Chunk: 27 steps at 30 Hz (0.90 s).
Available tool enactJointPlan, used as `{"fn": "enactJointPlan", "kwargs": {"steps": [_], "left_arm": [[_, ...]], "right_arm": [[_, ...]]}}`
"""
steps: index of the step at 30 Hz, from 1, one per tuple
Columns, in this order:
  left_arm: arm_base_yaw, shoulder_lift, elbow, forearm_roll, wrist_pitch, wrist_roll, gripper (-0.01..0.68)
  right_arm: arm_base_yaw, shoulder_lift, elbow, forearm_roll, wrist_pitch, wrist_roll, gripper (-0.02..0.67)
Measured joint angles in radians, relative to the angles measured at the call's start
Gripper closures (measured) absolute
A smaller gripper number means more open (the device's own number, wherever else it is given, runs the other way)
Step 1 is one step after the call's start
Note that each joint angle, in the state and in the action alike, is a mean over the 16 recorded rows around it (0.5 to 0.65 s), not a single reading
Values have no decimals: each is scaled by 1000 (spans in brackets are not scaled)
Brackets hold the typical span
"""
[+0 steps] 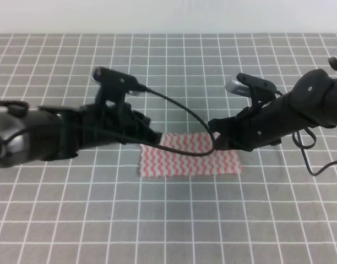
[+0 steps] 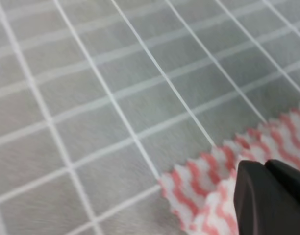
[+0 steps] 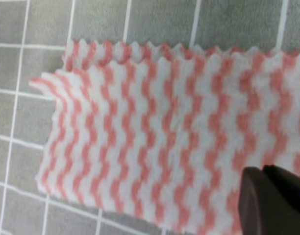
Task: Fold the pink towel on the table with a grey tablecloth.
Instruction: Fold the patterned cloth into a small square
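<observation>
The pink towel (image 1: pixel 188 160) lies as a flat, wide strip in the middle of the table with a grey tablecloth (image 1: pixel 168 225). It is doubled over: the right wrist view (image 3: pixel 155 137) shows two pinked edges, one just behind the other. My left gripper (image 1: pixel 156 137) is at the towel's far left corner, and its dark fingertips (image 2: pixel 267 196) are pressed together over the cloth (image 2: pixel 204 181). My right gripper (image 1: pixel 213 137) is at the far edge, right of the middle, with its fingertips (image 3: pixel 267 196) together over the towel. I cannot tell if either pinches cloth.
A black cable (image 1: pixel 185 118) hangs from the left arm across the towel's far edge. Another cable (image 1: pixel 311 159) loops down from the right arm. Grey gridded cloth (image 2: pixel 91 98) surrounds the towel on all sides, with a white wall strip (image 1: pixel 168 16) behind the table.
</observation>
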Motion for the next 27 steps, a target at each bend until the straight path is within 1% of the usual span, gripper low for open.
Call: {"fn": "enactJointPlan", "kwargs": {"steps": [8, 16, 22, 27], "left_arm": [[0, 107, -25, -1, 57, -19, 673], [0, 180, -73, -6, 59, -20, 673], [0, 189, -92, -4, 52, -19, 673], [0, 156, -92, 13, 52, -36, 673]], "right_arm": [[0, -4, 0, -5, 38, 0, 650], [0, -4, 0, -5, 41, 0, 650], [0, -3, 0, -11, 41, 0, 650], [-4, -3, 0, -19, 49, 0, 650]]}}
